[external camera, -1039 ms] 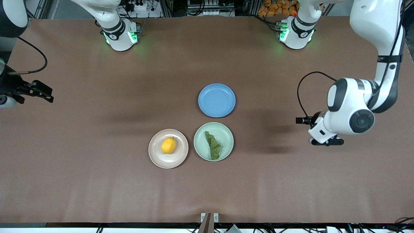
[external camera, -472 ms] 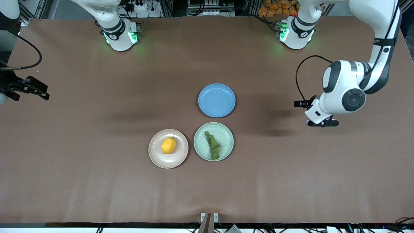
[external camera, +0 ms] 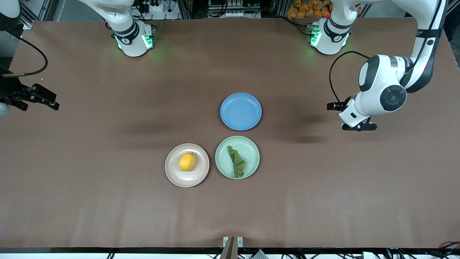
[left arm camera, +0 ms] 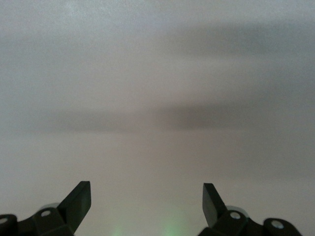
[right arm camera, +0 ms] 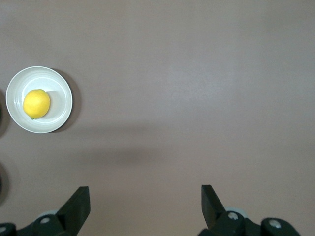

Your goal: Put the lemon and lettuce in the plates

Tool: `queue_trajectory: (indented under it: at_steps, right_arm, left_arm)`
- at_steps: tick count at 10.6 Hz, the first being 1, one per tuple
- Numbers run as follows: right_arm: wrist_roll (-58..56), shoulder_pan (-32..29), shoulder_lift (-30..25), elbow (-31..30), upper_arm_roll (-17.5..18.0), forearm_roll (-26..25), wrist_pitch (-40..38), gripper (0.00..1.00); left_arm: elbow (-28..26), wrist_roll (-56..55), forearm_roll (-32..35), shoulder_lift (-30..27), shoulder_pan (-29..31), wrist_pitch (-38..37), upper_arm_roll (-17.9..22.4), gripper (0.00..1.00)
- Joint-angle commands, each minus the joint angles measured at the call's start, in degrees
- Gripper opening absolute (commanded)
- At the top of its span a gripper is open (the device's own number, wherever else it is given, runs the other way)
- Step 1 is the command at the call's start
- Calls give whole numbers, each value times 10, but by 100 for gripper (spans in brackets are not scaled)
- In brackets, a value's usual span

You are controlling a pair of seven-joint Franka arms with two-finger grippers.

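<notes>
1. The left pincer [external camera: 354, 122] is hanging over bare worktop [external camera: 107, 201] at the right of the front view, level with the blue plate [external camera: 240, 111]. Its own wrist view is showing the left pincer [left arm camera: 146, 201] with fingers spread wide and nothing between them.
2. The right pincer [external camera: 45, 99] is sitting at the left edge of the front view, over the worktop's end. Its wrist view is showing the fingers apart and empty.
3. The beige-pink plate [external camera: 187, 178] is lying low and centre in the front view, touching or almost touching the mint green plate [external camera: 251, 147] beside it; the blue plate is lying empty just above the green one.
4. The lettuce [external camera: 236, 162] is lying flat inside the mint green plate, and the lemon [external camera: 187, 161] is resting near the middle of the beige-pink plate.
5. Judging by this, both items are already placed. Finishing well means keeping both arms high and well away from the plates while retreating, so that nothing is getting nudged.
6. Hard to see: the right arm is being cut off by the frame edge, and the left wrist view is showing only blurred worktop. The right wrist view is catching the lemon [right arm camera: 36, 103] on its plate [right arm camera: 59, 83], with neighbouring plates only as dark slivers at the edge.
</notes>
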Motion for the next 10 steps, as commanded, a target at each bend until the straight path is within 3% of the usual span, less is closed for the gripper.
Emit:
queue_trajectory:
  at_steps: [1, 5, 6, 10]
  right_arm:
    - [11, -3, 6, 20, 4, 7, -14, 100]
    - [11, -4, 6, 24, 3, 7, -15, 100]
    - [15, -5, 6, 31, 3, 8, -15, 100]
    - [13, -10, 6, 44, 3, 8, -15, 100]
  left_arm:
    - [-17, 5, 3, -37, 5, -9, -10, 100]
    - [104, 10, -6, -40, 2, -91, -10, 100]
    - [142, 9, -36, -38, 1, -111, -9, 100]
    - [244, 1, -42, -49, 2, -125, -32, 100]
